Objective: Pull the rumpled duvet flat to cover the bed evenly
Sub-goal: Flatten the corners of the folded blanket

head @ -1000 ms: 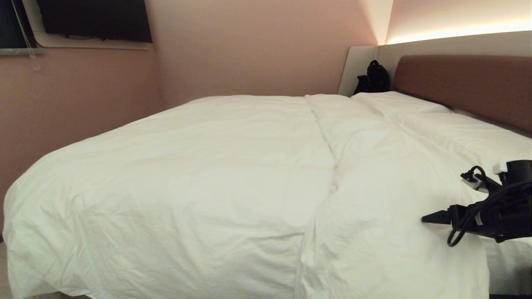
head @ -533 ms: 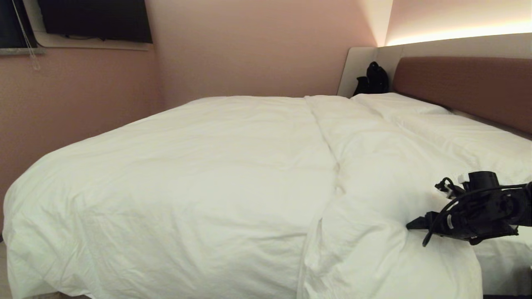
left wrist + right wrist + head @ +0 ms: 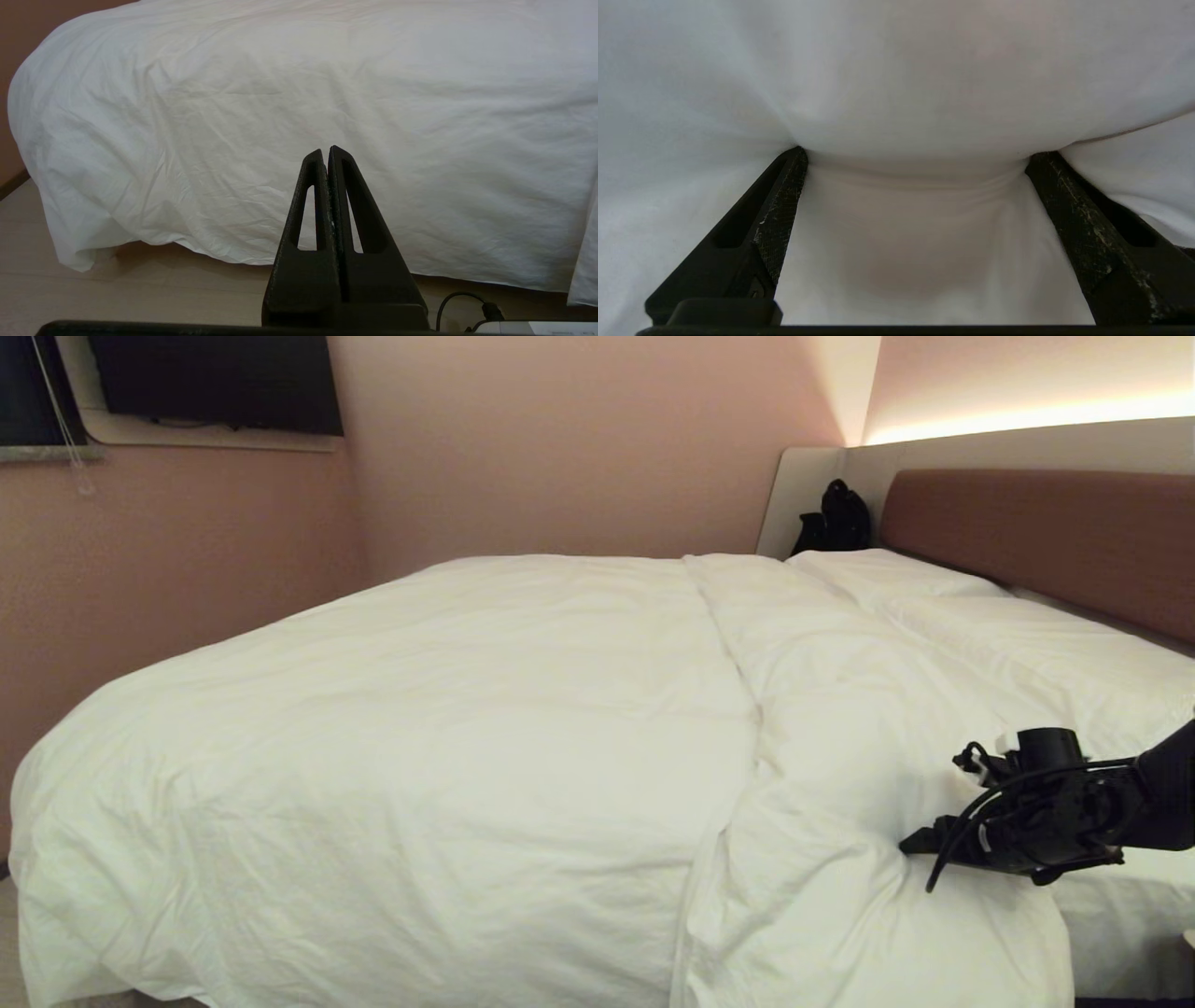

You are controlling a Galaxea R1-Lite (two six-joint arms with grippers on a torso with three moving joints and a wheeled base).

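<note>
The white puffy duvet (image 3: 467, 728) lies over the bed (image 3: 1046, 532), with a long fold line running from the pillows toward the near edge. My right gripper (image 3: 910, 845) comes in from the right, angled steeply down, with its tip pressed into the duvet's near right part. In the right wrist view this gripper (image 3: 915, 156) is open wide, and both fingertips are sunk into a bulge of duvet (image 3: 915, 84), with cloth lying between them. My left gripper (image 3: 326, 151) is shut and empty. It is parked low and faces the duvet's hanging side (image 3: 299, 84).
Two flat white pillows (image 3: 896, 574) lie against the brownish-red headboard. A black bag (image 3: 836, 518) stands in the far corner by the grey panel. A pink wall runs along the bed's far and left sides. Pale wood floor (image 3: 117, 289) shows below the duvet's hem.
My right gripper has moved left and slightly lower into the duvet, and the cloth has bunched up in front of it. The left gripper has stayed still.
</note>
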